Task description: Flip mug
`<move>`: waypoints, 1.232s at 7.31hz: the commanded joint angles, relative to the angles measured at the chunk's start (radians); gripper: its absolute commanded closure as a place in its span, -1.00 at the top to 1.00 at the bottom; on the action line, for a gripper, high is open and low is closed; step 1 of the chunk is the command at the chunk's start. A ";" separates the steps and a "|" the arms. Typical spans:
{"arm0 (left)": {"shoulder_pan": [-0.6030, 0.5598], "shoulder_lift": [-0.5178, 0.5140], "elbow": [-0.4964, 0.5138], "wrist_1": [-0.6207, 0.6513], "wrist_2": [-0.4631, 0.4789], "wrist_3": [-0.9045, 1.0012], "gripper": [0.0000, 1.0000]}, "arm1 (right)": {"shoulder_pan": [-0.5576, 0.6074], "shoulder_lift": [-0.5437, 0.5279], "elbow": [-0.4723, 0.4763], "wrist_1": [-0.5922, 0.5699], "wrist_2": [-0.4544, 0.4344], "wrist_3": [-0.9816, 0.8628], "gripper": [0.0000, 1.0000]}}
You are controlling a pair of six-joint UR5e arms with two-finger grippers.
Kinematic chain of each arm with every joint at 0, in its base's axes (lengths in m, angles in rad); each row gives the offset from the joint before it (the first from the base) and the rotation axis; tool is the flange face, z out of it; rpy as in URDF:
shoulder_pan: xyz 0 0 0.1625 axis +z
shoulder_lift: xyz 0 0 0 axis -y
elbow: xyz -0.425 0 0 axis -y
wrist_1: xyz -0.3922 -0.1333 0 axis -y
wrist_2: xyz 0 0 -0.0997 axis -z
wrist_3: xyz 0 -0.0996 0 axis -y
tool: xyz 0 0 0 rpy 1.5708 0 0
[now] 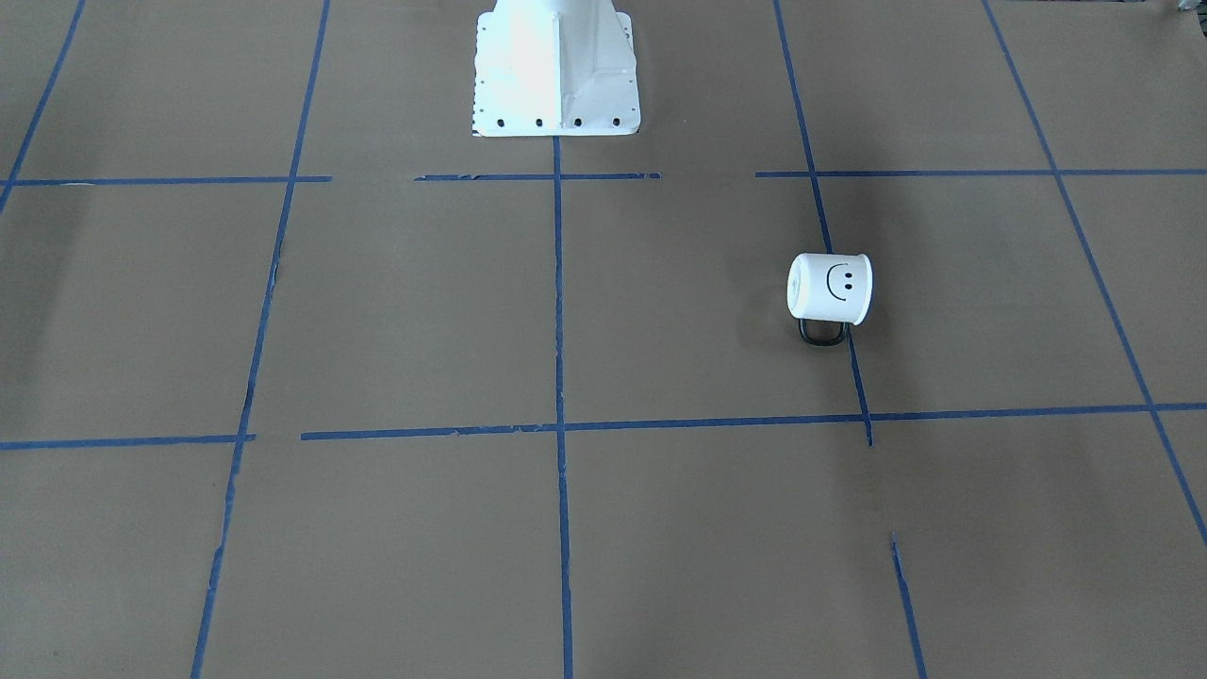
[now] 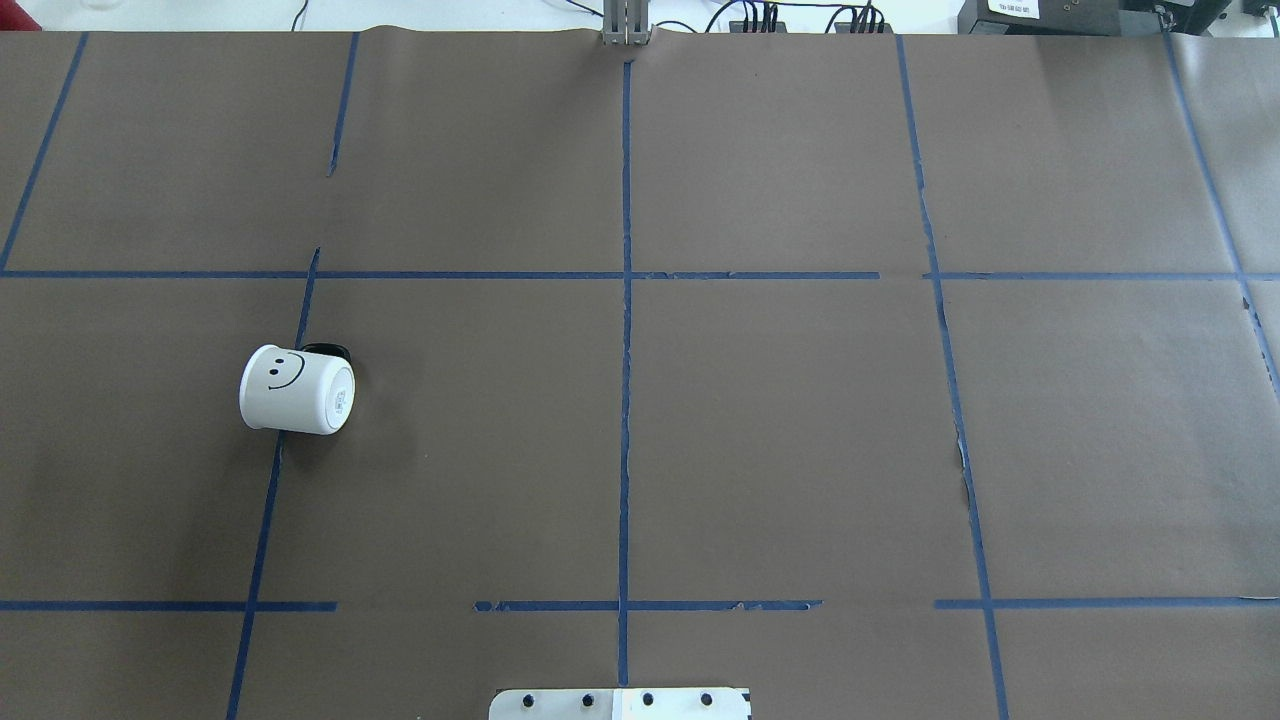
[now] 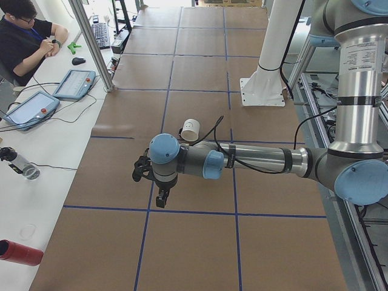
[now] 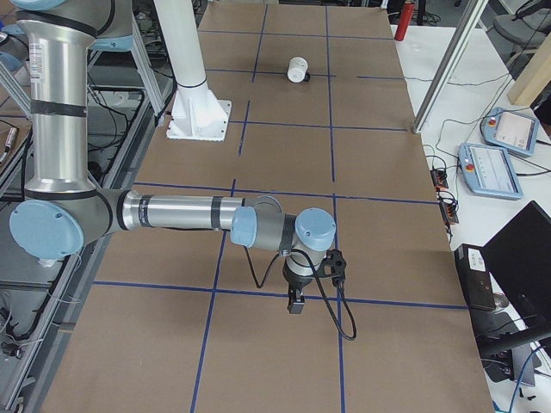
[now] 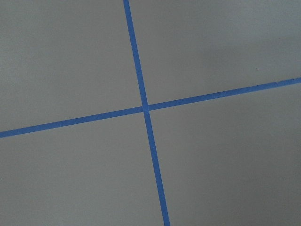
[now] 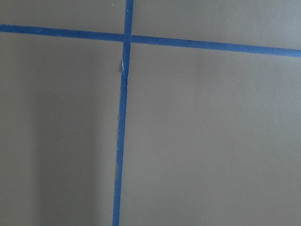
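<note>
The mug [image 2: 297, 390] lies on its side in the left middle of the overhead view, well apart from both arms, resting across a blue tape line [image 2: 262, 510] on the brown table [image 2: 800, 420]. Its smiley face is turned upward. One flat white end with a small grey mark points toward the frame's centre and is probably the bottom, though the view is too coarse to be sure. The dark handle [image 2: 325, 350] sticks out on the side toward the top of that frame. In the front-facing view the mug sits right of centre, with the handle below it. The white mount [image 1: 556, 66] stands at the top middle of that view. In the left side view the near arm reaches across the middle of the frame, and the left gripper [image 3: 161, 203] hangs down above the paper, below and left of the mug. I cannot tell how wide it is set from there. In the right side view the right gripper [image 4: 295, 305] points down at the lower centre, with the mug far off at the top. Its opening cannot be judged either. Each wrist view shows only a tape cross [image 5: 145, 108] on bare paper. An operator [image 3: 24, 36] sits at the upper left of the left side view.
</note>
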 commanded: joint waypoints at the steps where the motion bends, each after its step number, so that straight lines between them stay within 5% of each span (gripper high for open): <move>1: 0.000 0.000 0.000 0.000 0.000 -0.006 1.00 | 0.000 0.000 0.000 0.000 0.000 0.000 1.00; 7: 0.133 -0.041 -0.044 -0.008 -0.017 -0.009 1.00 | 0.000 0.000 0.000 0.000 0.000 0.000 1.00; 9: 0.260 -0.046 -0.121 -0.074 -0.006 -0.392 1.00 | 0.000 0.000 0.000 0.000 0.000 0.000 1.00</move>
